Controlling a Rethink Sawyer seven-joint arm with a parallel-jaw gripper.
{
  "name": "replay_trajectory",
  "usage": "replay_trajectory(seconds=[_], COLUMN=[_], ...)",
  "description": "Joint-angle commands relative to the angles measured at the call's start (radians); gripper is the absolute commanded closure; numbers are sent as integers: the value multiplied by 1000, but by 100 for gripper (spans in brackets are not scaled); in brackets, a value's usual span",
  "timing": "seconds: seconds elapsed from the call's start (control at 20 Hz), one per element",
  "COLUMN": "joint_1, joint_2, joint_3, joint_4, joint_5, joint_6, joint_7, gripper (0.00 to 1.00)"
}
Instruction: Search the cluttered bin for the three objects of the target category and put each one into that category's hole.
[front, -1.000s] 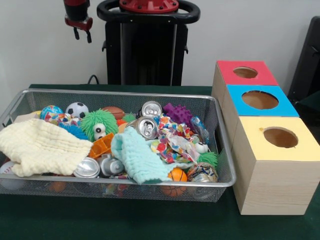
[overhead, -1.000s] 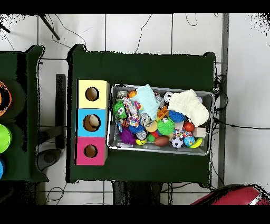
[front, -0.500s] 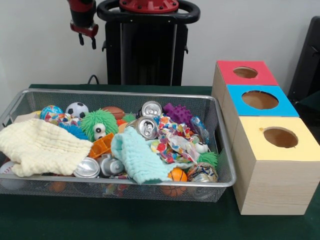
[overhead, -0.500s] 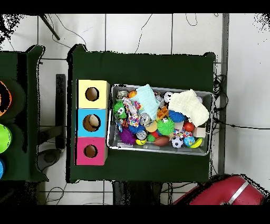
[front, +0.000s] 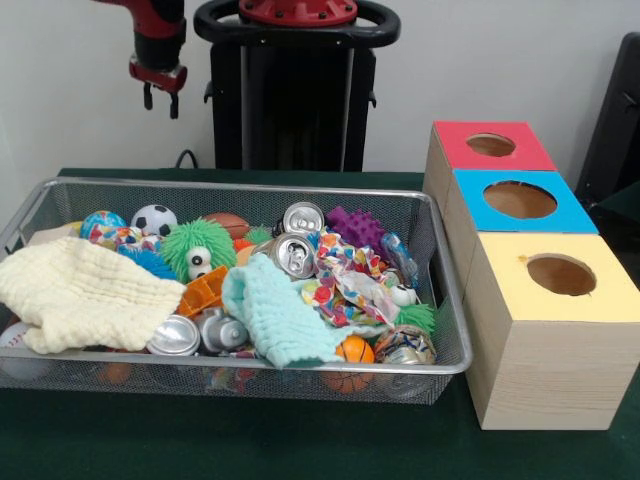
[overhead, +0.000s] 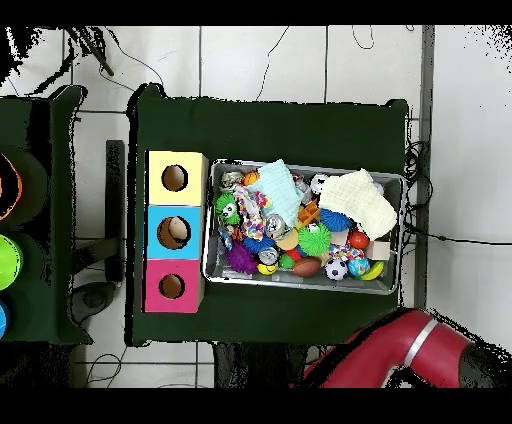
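The silver wire mesh bin (front: 240, 184) sits on the green table, full of clutter: drink cans (front: 293, 254), small balls (front: 153, 219), a fuzzy green toy (front: 197, 246), a cream cloth (front: 80, 292) and a mint cloth (front: 275, 316). It also shows in the overhead view (overhead: 300, 284). My gripper (front: 160, 99) hangs low behind the bin's far left part, open and empty. Three wooden boxes stand to the bin's right, with a red top (front: 490, 146), a blue top (front: 520, 201) and a yellow top (front: 560, 274), each with a round hole.
The robot's black pedestal (front: 295, 90) stands behind the bin. In the overhead view the red arm (overhead: 400, 352) lies below the table's lower edge. A second green table (overhead: 30, 215) with coloured items stands at the left.
The gripper has dropped a little lower behind the bin's far left part. In the overhead view the red arm has swung further into the picture from the bottom right.
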Motion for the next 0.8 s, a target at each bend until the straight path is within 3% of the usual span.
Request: replay_trajectory(seconds=[0.05,0.8], joint_1=[82,285], joint_2=[144,113], joint_3=[230,307], joint_4=[92,191], joint_5=[85,186], joint_6=[-223,-261], joint_7=[-55,96], gripper=[0,0])
